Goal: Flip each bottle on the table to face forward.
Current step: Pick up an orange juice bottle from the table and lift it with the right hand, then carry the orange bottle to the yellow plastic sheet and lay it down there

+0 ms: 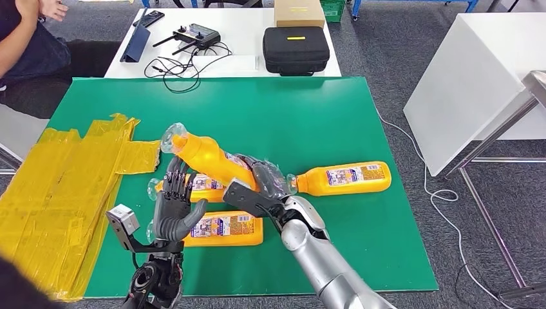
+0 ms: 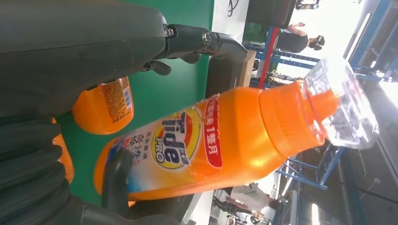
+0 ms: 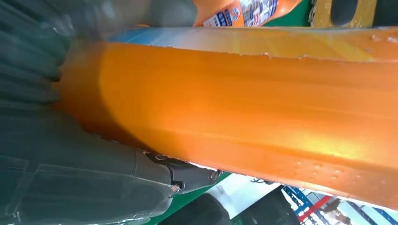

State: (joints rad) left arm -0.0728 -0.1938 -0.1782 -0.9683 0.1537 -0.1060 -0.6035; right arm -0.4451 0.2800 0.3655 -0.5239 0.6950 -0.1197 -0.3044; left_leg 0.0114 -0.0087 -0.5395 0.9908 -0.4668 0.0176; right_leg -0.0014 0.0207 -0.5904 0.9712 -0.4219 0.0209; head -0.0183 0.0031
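Yellow tape (image 1: 61,193) covers the green table's (image 1: 322,116) left edge. My left hand (image 1: 174,206) hovers open beside the lifted Tide bottle (image 1: 206,158), which my right hand (image 1: 267,183) grips mid-table; another detergent bottle (image 1: 344,178) lies toward the right edge.

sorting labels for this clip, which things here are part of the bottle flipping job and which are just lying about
Job:
held bottle, lifted by the right hand
left hand, open beside it
three bottles lying on the green table

Lying about:
yellow tape sheets
black case
controller
cardboard box
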